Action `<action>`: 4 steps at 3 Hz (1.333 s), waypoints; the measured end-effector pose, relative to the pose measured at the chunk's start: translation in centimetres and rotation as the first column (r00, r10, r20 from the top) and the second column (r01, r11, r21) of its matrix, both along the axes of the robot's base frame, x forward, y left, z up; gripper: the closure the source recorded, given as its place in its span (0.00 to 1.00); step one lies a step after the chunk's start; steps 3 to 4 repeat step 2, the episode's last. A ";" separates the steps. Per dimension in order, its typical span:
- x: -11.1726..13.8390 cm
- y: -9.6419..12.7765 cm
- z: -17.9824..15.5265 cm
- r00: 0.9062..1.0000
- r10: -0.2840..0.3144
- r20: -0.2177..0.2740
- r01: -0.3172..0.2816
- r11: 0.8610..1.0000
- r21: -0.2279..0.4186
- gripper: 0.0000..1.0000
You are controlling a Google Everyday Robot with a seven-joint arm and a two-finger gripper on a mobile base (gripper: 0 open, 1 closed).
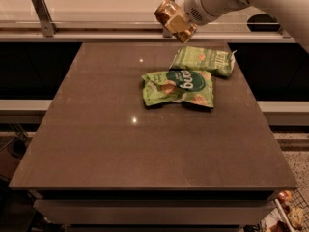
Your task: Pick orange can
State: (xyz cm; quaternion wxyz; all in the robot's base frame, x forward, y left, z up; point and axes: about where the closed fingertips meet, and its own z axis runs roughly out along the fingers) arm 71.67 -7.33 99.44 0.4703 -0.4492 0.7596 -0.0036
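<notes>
The orange can (pixel 170 14) is a small orange-brown cylinder with a shiny end. It hangs tilted in the air above the far edge of the brown table (pixel 106 144). My gripper (pixel 179 24) is at the end of the white arm coming in from the upper right, and it is shut on the can. The can is clear of the table and of the green bags below it.
Two green crinkled snack bags lie on the table's far right part, a larger one (pixel 177 87) in front and a smaller one (pixel 203 61) behind it. A rail with metal posts (pixel 42 14) runs behind the table.
</notes>
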 end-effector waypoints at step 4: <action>-0.6 0.3 1.8 0.996 0.034 0.081 -0.034 0.999 0.006 1.00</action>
